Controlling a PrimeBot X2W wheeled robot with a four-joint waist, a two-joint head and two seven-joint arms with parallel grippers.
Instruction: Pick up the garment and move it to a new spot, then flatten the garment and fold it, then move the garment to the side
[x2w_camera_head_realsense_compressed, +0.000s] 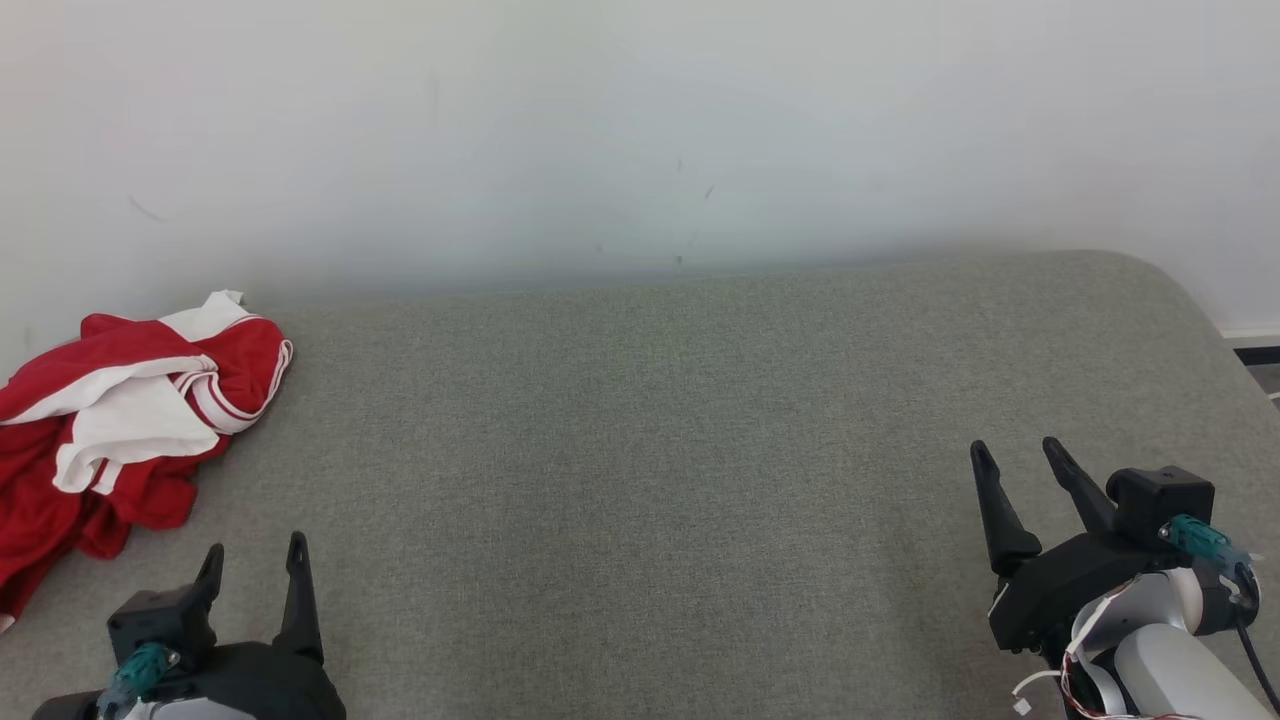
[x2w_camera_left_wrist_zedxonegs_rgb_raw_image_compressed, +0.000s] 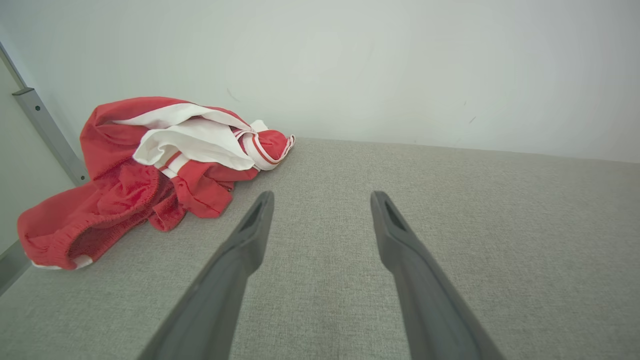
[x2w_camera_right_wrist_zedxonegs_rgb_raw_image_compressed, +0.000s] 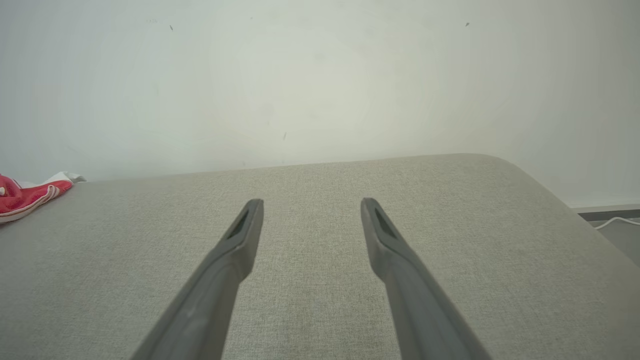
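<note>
Two pairs of long dark fingers wait over a grey, fabric-covered padded surface (x2w_camera_head_realsense_compressed: 640, 450), and both pairs are spread wide with nothing between them. We see the left fingers (x2w_camera_head_realsense_compressed: 298, 590) at the near left and the right fingers (x2w_camera_head_realsense_compressed: 995, 510) at the near right, well apart, each pointing toward the pale, plain wall (x2w_camera_head_realsense_compressed: 640, 130) on the far side.

The task's thing, a crumpled red garment with white panels and striped trim (x2w_camera_head_realsense_compressed: 130, 420), lies bunched at the far left of the surface, close to the wall. From the left wrist it sits ahead and to the left of the left fingers (x2w_camera_left_wrist_zedxonegs_rgb_raw_image_compressed: 250, 245), near but not touching. From the right wrist its red and white edge (x2w_camera_right_wrist_zedxonegs_rgb_raw_image_compressed: 25, 197) shows at the far left, well away from the right fingers (x2w_camera_right_wrist_zedxonegs_rgb_raw_image_compressed: 240, 245).

We judge that the garment is not yet picked up. The spread fingers suit a first grasp, and the left arm, being nearer, seems the natural one to reach. The broad bare middle looks a likely new spot for flattening.
</note>
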